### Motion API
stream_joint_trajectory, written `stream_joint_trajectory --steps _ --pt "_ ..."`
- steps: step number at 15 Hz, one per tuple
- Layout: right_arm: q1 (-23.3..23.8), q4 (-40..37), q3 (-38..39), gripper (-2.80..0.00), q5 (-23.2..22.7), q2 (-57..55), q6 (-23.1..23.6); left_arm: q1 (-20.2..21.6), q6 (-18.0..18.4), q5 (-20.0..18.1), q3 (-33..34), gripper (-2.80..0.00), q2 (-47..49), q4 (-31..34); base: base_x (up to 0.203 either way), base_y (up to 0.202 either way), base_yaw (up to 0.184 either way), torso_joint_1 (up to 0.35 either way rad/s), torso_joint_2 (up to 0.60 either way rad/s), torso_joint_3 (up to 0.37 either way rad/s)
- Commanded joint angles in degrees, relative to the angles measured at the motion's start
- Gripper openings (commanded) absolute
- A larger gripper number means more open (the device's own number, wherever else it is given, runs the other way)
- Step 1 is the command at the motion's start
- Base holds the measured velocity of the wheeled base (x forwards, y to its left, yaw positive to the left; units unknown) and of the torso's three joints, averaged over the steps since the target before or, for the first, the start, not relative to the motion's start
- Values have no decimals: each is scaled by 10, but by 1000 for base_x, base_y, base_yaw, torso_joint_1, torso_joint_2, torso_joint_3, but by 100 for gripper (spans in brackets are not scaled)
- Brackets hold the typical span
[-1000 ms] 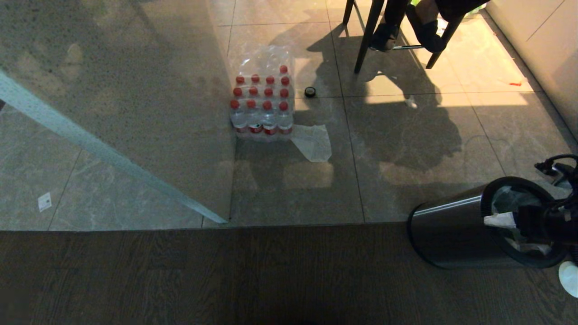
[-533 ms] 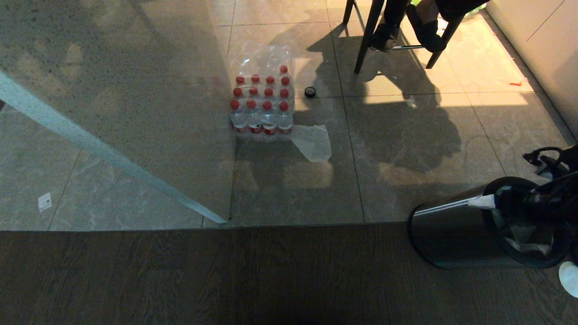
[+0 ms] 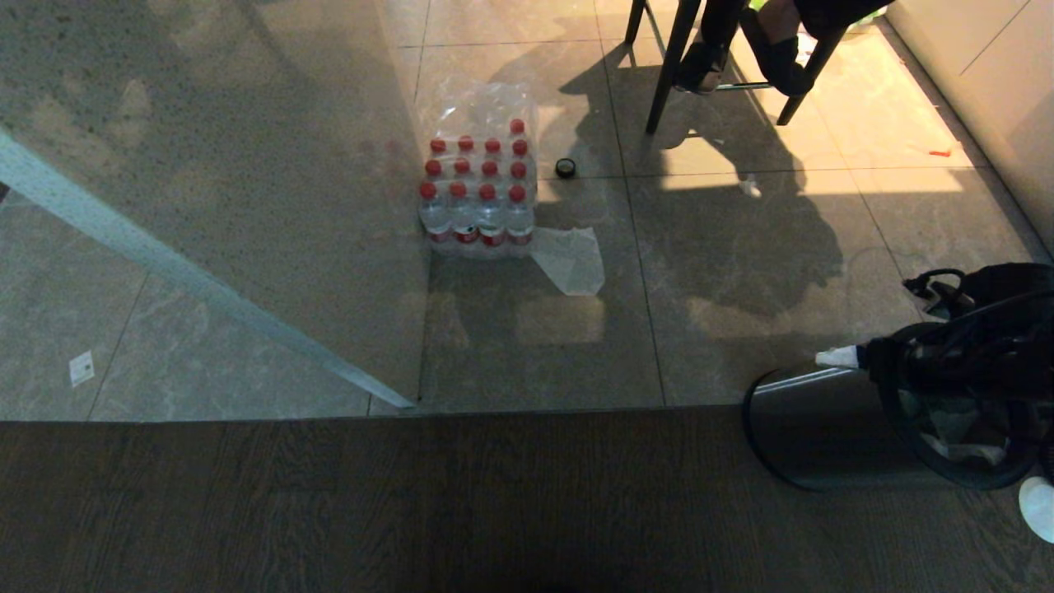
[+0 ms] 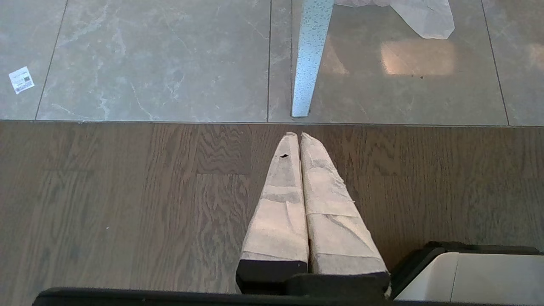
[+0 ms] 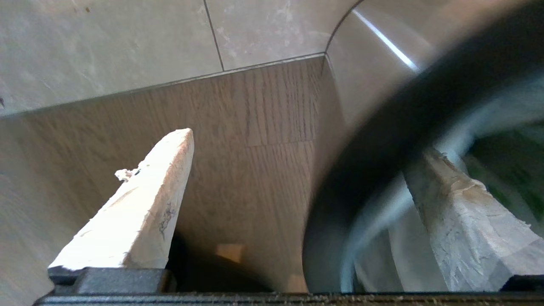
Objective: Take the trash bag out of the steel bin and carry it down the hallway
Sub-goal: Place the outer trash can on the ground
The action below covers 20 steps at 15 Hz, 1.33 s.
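Standing at the seam of dark wood-grain flooring (image 3: 412,502) and glossy grey marbled tiles (image 3: 741,247): small brushed-steel bin (image 3: 811,436), filmy white trash bag (image 3: 955,428) inside. Spreading wide astride its black rim (image 5: 382,140): right gripper (image 5: 306,178), empty. Hanging pressed shut over wood: left gripper (image 4: 295,144).

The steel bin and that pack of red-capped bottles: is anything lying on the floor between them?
In the head view, only bare tiles lie between the steel bin and the bottle pack; a clear plastic sheet lies right beside the pack.
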<state>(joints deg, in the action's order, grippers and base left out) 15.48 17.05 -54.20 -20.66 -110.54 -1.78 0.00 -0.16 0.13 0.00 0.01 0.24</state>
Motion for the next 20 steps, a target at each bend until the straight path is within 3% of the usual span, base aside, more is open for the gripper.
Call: stream_joint_trajectory --steps 1,3,6,7,15,20 --pt "-5 7 -14 0 -1 -46 27 0 0 0 0 -280 0 0 0 0 0 0 0 0" --pt "-6 9 -24 0 0 -68 54 0 0 0 0 -280 0 0 0 0 0 0 0 0" --pt "-9 17 -48 0 -1 -88 55 0 0 0 0 -280 0 0 0 0 0 0 0 0" --pt "-8 24 -49 -280 -1 -90 54 0 0 0 0 -280 0 0 0 0 0 0 0 0" --pt "-7 22 -57 -280 4 -81 58 0 0 0 0 -280 0 0 0 0 0 0 0 0" --pt "17 16 -58 -280 0 -68 61 0 0 0 0 -280 0 0 0 0 0 0 0 0"
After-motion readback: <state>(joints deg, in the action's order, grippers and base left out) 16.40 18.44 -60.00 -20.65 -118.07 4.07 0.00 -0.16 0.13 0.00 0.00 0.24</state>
